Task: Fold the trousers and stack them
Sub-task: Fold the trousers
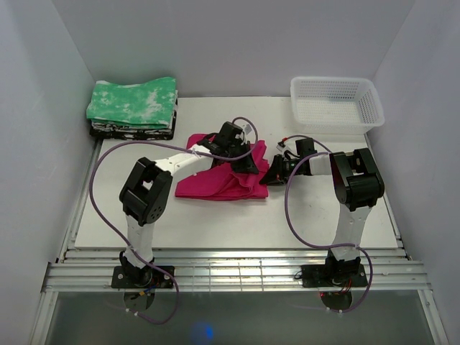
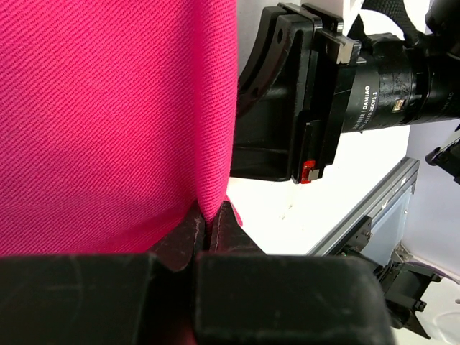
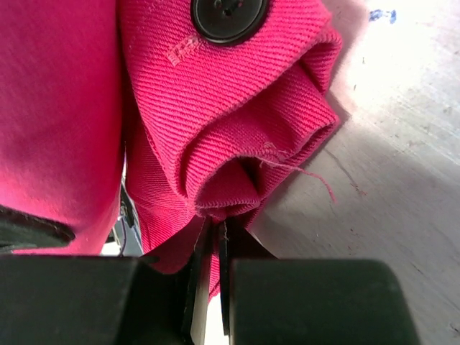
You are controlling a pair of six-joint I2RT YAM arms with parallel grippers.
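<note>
A: Starting at the far left. What is sitting there?

B: A folded green-and-white cloth (image 1: pixel 133 103) is lying on top of a dark stack (image 1: pixel 133 131), at the far left corner of the table (image 1: pixel 215 223). It is well apart from both arms.

A: And the trousers?

B: The trousers (image 1: pixel 215 183) are lying bunched in a magenta heap mid-table, between the two arms. The heap's right side is meeting both grippers.

A: Left arm?

B: It is reaching across the heap from the left. The left gripper (image 2: pixel 208 224) is pinching an edge of the pink fabric, jaws drawn narrow with only the cloth between them. The fabric is filling the left half of that wrist view as a flat twill sheet.

A: Right arm?

B: The right gripper (image 3: pixel 214 233) is pointing in from the right, just beside the left one. Its jaws are standing almost together, clamping a rolled fold of the trousers. Above the pinch a black button (image 3: pixel 228 14) is showing on the cloth, and a loose thread (image 3: pixel 309 176) is trailing off the fold over bare table.

A: Further right?

B: A white mesh basket (image 1: pixel 336 103) is sitting at the far right corner, well apart from the trousers.
</note>
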